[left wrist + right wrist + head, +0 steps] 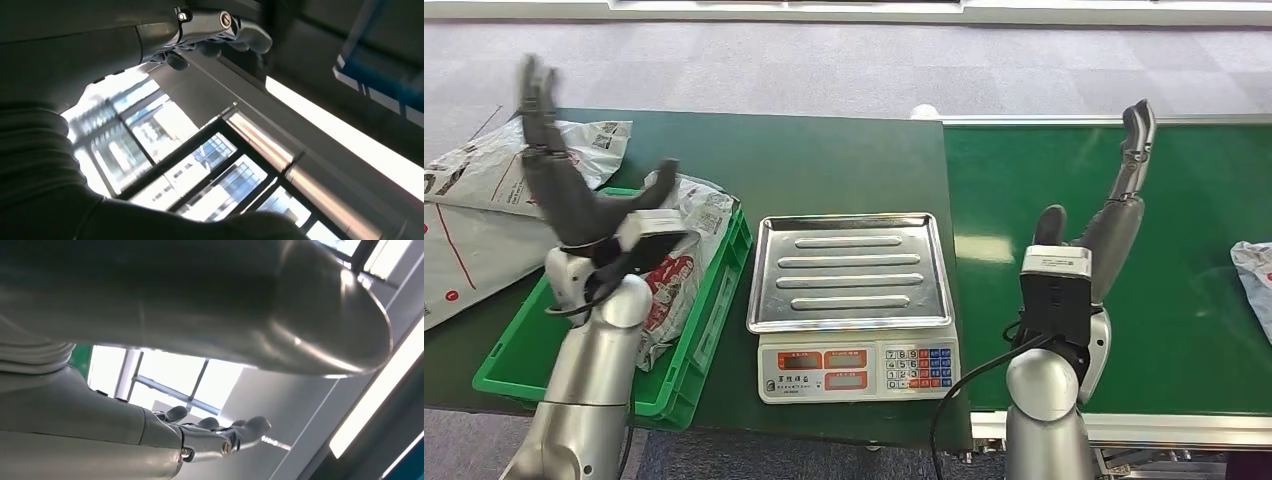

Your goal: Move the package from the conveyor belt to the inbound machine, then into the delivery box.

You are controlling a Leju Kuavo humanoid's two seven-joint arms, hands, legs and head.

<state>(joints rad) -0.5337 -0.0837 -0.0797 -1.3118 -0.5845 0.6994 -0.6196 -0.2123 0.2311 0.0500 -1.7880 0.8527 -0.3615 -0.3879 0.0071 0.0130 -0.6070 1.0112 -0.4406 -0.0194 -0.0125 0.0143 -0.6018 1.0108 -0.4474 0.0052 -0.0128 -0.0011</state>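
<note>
While both arms are raised with nothing in them, the left hand (574, 195) sits above the green crate (686, 375), fingers spread wide and thumb flung out to the side, holding nothing. Over on the other side, the right hand (1104, 215) is up above the conveyor belt (1184, 330), fingers stretched straight and pointing away from the robot, thumb apart, also holding nothing. The wrist views are tilted up towards windows and ceiling lights; the right wrist view shows its fingers (220, 432) extended and loose, the left wrist view shows its own fingers (220, 27) stretched out too.

Now the package (1254, 285): a pale, crinkled bag lies at the far right edge of the belt, cut off by the frame, well apart from the right hand. Between belt and crate stands the weighing scale (854, 300), its steel tray bare, keypad and displays facing the robot. Inside the crate lies a white bag with red print (674, 275), partly behind the left arm. More white mailer bags (484, 195) lie on the dark green table (824, 160) beyond and beside the crate.
</note>
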